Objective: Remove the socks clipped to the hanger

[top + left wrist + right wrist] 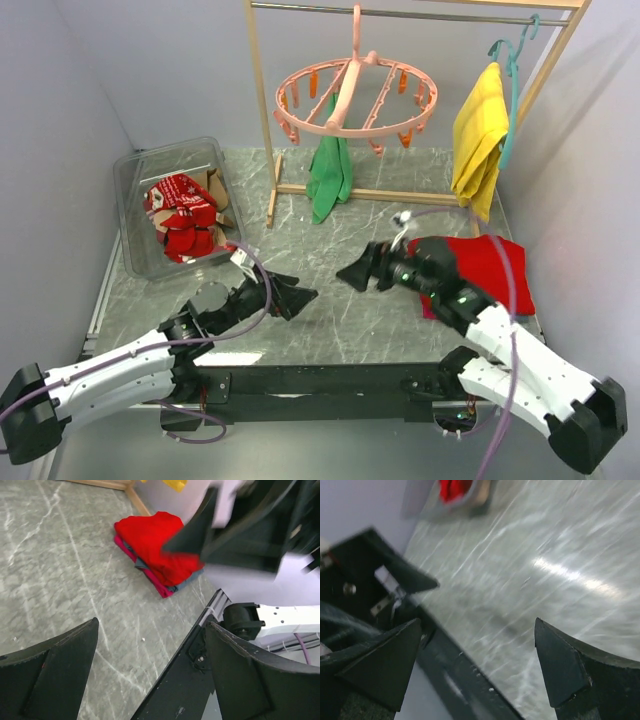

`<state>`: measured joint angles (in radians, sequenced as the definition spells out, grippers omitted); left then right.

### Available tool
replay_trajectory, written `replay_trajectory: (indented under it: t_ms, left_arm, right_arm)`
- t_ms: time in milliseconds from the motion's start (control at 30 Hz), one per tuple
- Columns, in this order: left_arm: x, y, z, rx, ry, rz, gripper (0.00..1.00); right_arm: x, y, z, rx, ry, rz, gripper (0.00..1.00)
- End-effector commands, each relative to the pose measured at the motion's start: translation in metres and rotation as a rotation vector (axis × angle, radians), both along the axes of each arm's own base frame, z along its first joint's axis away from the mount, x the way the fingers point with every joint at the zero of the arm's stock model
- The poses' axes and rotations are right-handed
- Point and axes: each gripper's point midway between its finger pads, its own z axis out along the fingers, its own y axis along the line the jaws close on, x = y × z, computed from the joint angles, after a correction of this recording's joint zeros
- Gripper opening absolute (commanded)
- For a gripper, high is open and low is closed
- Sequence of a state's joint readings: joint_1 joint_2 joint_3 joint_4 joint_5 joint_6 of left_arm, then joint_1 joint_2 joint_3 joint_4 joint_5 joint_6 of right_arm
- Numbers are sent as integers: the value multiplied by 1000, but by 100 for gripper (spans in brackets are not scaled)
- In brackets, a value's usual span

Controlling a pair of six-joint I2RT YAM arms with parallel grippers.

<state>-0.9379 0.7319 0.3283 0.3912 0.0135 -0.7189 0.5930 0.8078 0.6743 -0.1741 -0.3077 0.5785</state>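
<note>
Green cloth (328,180) hangs under hanger (347,95) — socks (182,222) in bin (135,215).

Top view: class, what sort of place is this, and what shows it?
Probably a robot lab bench staged as a laundry corner: a wooden rail holding a pink peg hanger, a clear tub of red socks, and two robot arms bolted to the table.
</note>
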Motion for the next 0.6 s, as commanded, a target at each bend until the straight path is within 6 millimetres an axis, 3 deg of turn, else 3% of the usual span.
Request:
replay_trajectory:
  t_ms: [0,67,100,133,167,200,333,367,433,467,500,533,567]
  left_arm:
    - [-1,8,2,-87,14,34,92]
    - [-6,11,-8,-104,40,29,92]
    - [-7,12,-9,-113,44,29,92]
    - [-9,15,-17,-113,55,28,92]
    - [-11,16,-20,-122,68,26,92]
    - [-13,18,-23,-125,74,26,92]
    - [-21,28,-36,-157,94,27,92]
    - [-21,30,-38,-166,103,34,93]
    - [-24,34,-40,-184,106,36,93]
    - [-23,36,-45,-176,117,45,93]
    - [-24,38,-47,-175,120,50,93]
    - [-24,40,-47,-182,118,53,93]
    - [-24,41,-50,-179,132,59,94]
  right_arm:
    - [-25,46,5,275,-6,154,100]
    - [-27,54,2,314,-49,148,100]
    - [-31,51,-21,304,-21,128,100]
    - [-26,47,-29,313,-32,75,100]
    - [-28,45,-24,361,-67,68,100]
    - [-33,36,-45,372,-34,36,100]
    - [-32,7,-62,426,-50,-100,100]
    - [-26,-3,-82,369,-10,-173,100]
    - [-23,-21,-92,360,-9,-259,100]
    - [-24,-29,-114,293,44,-300,100]
    - [-19,-40,-108,339,40,-375,100]
    - [-18,-48,-116,337,75,-427,100]
    - [-20,-58,-137,287,136,-481,100]
